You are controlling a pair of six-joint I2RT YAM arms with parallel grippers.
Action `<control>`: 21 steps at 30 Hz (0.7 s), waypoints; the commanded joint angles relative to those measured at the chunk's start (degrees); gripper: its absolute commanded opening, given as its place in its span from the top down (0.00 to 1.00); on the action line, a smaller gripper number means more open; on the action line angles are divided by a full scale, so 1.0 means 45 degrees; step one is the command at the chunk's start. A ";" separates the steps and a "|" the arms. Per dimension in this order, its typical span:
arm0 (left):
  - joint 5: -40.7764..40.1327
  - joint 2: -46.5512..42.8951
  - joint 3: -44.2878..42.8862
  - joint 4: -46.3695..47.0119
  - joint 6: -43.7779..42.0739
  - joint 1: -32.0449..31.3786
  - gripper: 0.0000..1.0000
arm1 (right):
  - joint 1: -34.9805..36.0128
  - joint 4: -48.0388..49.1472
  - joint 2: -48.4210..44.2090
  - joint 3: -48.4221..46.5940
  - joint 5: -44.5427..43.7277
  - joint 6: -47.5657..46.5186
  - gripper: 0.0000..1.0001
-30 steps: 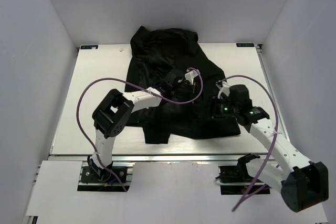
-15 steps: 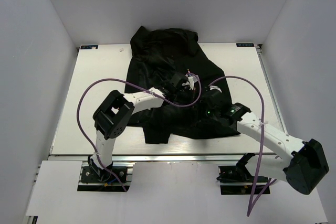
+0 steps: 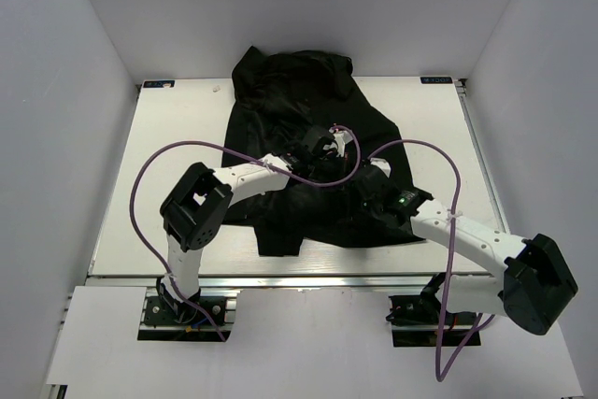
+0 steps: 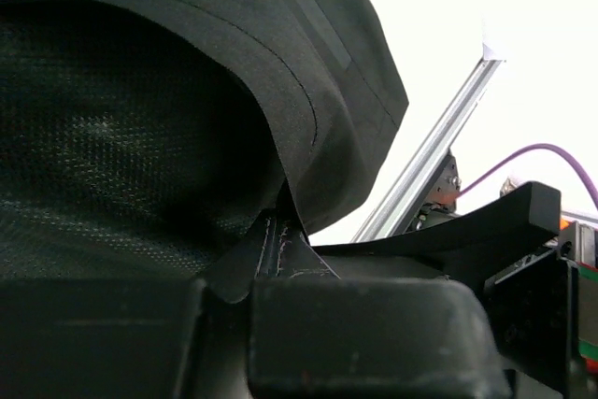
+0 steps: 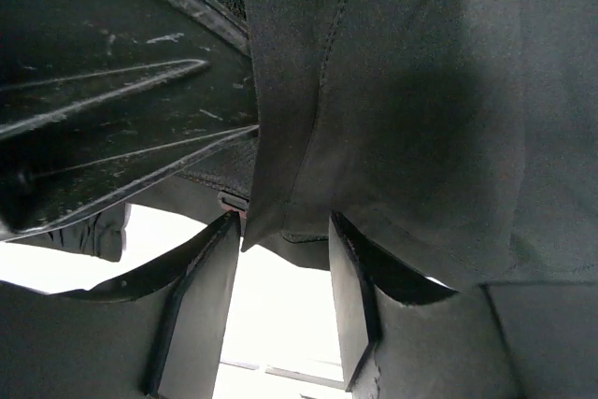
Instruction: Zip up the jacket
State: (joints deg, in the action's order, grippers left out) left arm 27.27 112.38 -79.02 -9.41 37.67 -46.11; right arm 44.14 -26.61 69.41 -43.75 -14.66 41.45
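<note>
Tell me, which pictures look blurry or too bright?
Top external view: even light, sharp, but the jacket is so black its folds barely show. Left wrist view: the upper right is washed out white, and the near bottom is a dark blur. Right wrist view: dim fabric fills it, with bright white in the gap of the right pincer and at the lower left.

White table (image 3: 168,184), plain white walls (image 3: 56,91), even light
</note>
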 commanded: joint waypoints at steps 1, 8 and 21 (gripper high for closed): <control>-0.0434 -0.0969 -0.0466 -0.0175 -0.0090 -0.0164 1.00 | 0.0093 0.0660 0.0026 -0.0024 -0.0337 -0.0031 0.51; -0.0512 -0.0988 -0.0408 -0.0136 -0.0012 -0.0301 1.00 | 0.0132 0.0309 -0.0033 -0.0005 -0.0804 0.0065 0.73; -0.0141 -0.1262 -0.0388 -0.0738 -0.1180 -0.0262 0.81 | -0.0608 0.0191 -0.2062 0.0093 0.0557 -0.1513 1.00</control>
State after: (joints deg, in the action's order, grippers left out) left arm 26.11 111.55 -79.05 -10.37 35.97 -47.11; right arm 43.29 -25.78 63.99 -42.28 -15.29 38.89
